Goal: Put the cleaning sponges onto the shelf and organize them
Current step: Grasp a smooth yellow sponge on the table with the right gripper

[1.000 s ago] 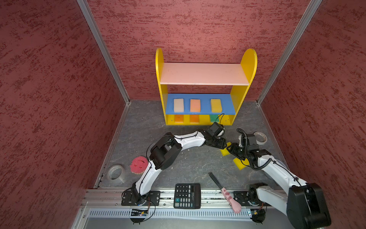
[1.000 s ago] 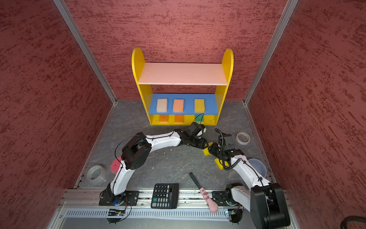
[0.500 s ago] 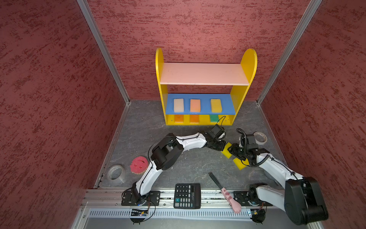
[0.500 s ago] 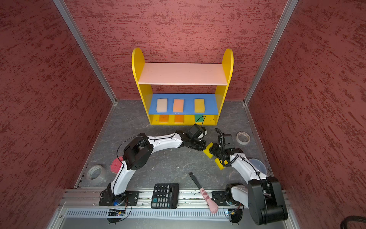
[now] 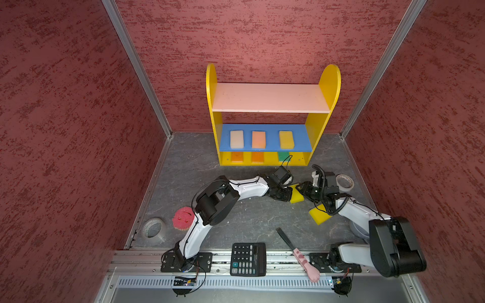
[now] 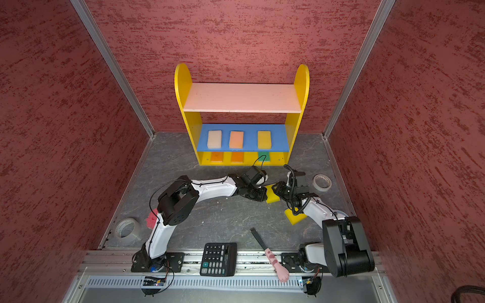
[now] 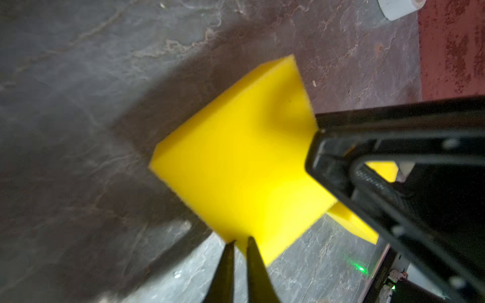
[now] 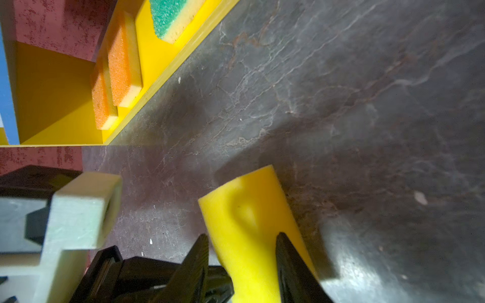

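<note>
Red textured walls enclose a grey slate-patterned floor, with the shelf set against the back wall. I read the right gripper as clamped on a yellow sponge: its jaws stand on either side of the block and the foam is dented between them. This sponge lies between the two grippers in front of the shelf and appears raised off the floor. The left gripper has its jaws nearly together at the sponge's near corner; I cannot tell whether they pinch foam or only touch it. My judgement is that this is a hand-over or regrip, since a second hold would square the soft block for placing. Shelf contents are as follows. The pink top board is bare. The blue middle board carries a cream sponge, a peach sponge and a shelved yellow sponge, in a row and apart. The yellow bottom board carries one orange sponge, a further orange sponge and a green sponge. Two sponges are off the shelf: a second yellow sponge on the floor by the right arm, and a round pink sponge beside the left arm.
</note>
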Motion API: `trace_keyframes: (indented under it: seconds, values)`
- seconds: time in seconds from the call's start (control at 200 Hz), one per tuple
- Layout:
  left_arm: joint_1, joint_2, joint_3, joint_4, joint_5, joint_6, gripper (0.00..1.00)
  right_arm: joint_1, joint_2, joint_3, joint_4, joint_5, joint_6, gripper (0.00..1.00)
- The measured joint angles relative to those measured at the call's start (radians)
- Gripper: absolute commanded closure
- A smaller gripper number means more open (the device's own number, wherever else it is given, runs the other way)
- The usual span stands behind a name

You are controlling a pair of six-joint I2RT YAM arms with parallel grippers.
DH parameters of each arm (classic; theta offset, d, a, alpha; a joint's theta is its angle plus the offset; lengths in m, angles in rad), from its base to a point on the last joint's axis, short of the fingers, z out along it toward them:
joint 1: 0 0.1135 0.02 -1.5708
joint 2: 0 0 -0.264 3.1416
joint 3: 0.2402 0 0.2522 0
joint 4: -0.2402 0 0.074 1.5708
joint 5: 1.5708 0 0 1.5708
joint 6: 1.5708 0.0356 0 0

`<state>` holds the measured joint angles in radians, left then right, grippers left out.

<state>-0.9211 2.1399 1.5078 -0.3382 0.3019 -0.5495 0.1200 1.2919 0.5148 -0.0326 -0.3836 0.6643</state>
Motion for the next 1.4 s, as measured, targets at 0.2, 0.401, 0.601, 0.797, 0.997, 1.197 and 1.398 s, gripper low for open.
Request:
trace_keyframes:
  seconds: [0.2,0.401,0.601,0.797,0.997,1.197,1.398]
  values:
    - [0.05,-0.043,-0.025,0.0,0.0,-0.015,0.68,0.0,-0.1,-0.026,-0.025,0.037,-0.029,0.52]
    - [0.074,-0.065,-0.027,0.002,0.001,-0.021,0.63,0.0,-0.09,-0.055,-0.027,0.056,-0.029,0.54]
    - [0.067,-0.071,-0.048,0.026,0.02,-0.045,0.44,0.0,-0.03,-0.066,-0.023,0.061,-0.047,0.58]
    - [0.06,-0.07,-0.048,0.045,0.041,-0.065,0.4,0.005,0.009,-0.114,0.039,0.033,-0.034,0.58]
    - [0.05,-0.051,-0.026,0.065,0.061,-0.088,0.58,0.049,0.064,-0.135,0.169,-0.013,0.015,0.69]
    - [0.043,-0.021,-0.007,0.07,0.067,-0.101,0.6,0.061,0.077,-0.152,0.23,-0.034,0.041,0.99]
    - [0.055,-0.024,-0.008,0.065,0.055,-0.1,0.57,0.063,0.059,-0.152,0.224,-0.032,0.04,1.0]
